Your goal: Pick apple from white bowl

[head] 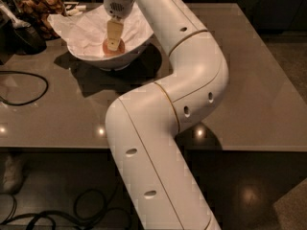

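Note:
The white bowl [139,44] stands on the grey table at the back left, lined with crumpled white paper. The apple [118,49], small and orange-red, lies in the bowl's middle. My gripper [113,38] reaches down into the bowl from above and sits right on top of the apple, hiding its upper part. Only a little of the fruit shows around the gripper's tip. The white arm runs from the bottom of the view up over the table to the bowl.
The grey table [249,90] stretches to the right. A black cable [29,97] loops at the left. A dark object [26,37] and a jar of brown items [45,6] stand behind the bowl at the left. More cables [57,214] lie on the floor.

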Tool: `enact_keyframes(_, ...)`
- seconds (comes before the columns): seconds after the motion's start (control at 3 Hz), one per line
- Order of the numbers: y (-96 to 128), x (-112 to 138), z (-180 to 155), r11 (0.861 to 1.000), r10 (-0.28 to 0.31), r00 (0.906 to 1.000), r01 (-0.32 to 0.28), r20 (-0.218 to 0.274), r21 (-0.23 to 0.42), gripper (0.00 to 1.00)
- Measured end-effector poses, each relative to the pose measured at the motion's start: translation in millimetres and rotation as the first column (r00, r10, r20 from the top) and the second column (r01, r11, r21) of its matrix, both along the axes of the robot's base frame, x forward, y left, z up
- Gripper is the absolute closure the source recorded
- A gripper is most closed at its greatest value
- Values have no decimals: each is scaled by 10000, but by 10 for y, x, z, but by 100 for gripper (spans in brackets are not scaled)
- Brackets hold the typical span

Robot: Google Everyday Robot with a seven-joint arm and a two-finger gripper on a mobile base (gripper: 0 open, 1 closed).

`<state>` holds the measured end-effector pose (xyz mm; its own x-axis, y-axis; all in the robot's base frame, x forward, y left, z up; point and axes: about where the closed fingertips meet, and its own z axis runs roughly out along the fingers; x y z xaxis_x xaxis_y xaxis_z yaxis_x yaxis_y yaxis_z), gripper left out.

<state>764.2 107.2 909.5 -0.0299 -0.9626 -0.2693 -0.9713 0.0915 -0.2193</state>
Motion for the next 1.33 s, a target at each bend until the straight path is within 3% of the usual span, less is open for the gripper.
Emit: enact_keyframes(1.33,63,38,-341,9989,310,9985,-326,-455,-345,36)
